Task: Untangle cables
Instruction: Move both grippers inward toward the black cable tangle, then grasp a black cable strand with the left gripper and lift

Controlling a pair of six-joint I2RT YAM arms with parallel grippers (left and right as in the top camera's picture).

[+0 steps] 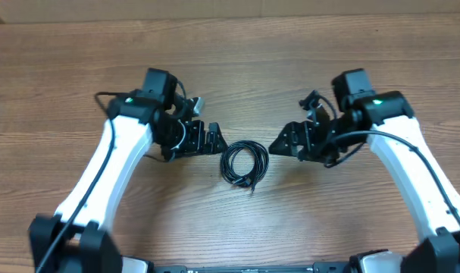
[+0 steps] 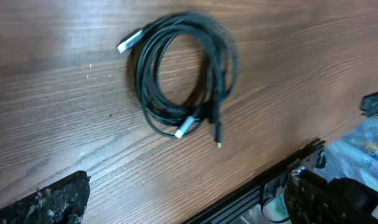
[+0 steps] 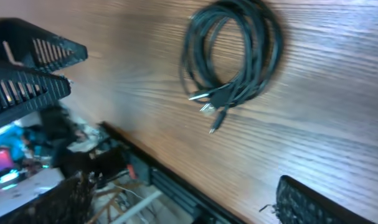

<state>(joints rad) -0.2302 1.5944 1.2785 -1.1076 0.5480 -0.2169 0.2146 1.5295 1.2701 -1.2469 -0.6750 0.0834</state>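
- Two grippers face each other over the middle of the table [image 1: 230,53], well apart, with the cables [image 2: 223,62] on the wood between them.
- Left gripper [image 1: 220,139]: jaws spread wide and holding nothing. In its wrist view one pad [image 2: 48,199] sits at the lower left corner, and the cables lie ahead of it.
- Right gripper [image 1: 275,145]: jaws also wide and empty. In its wrist view one pad [image 3: 319,199] sits at the lower right corner.
- The cables lie flat in one loose round coil of several turns, the strands overlapping and crossing.
- From overhead the coil sits a little nearer the robot's side than the line between the two grippers. It is near both tips and touches neither.
- One silver plug [image 2: 127,42] pokes out from the coil's rim.
- A second silver plug [image 2: 185,126] lies on the opposite side, across the strands.
- Just beside that one, a small dark end [image 2: 217,135] sticks out of the coil onto bare wood.
- The left arm [image 1: 108,174] and right arm [image 1: 411,174], both white, reach in from the near corners.
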